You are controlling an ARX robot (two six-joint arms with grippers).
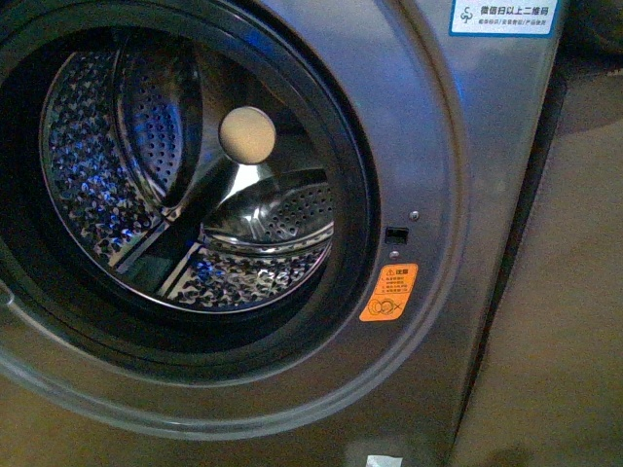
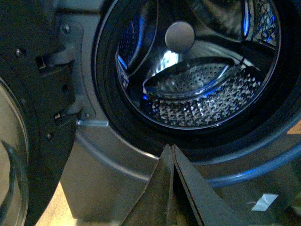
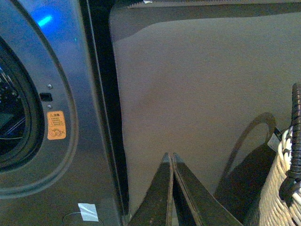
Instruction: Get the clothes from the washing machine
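Front view, left to right: the washing machine (image 1: 458, 146) fills the frame — its round mouth stands open, showing the perforated steel drum (image 1: 127, 195) with a pale round hub (image 1: 247, 134) at the back. No clothes can be made out inside the drum in any view. Right of the mouth sit a small dark latch slot (image 1: 396, 234) and an orange sticker (image 1: 389, 292); a white label (image 1: 504, 17) is at the upper corner of the panel.

Left wrist view: the open porthole door (image 2: 28, 141) hangs on its hinge beside the mouth, and the left gripper (image 2: 172, 155) points at the rim below the drum, fingers (image 2: 162, 188) pressed together, holding nothing.

Right wrist view: the right gripper (image 3: 170, 162) — fingers (image 3: 157, 197) likewise clenched and empty — aims at the plain grey upright panel between the machine's side and a woven wicker basket (image 3: 282, 188).
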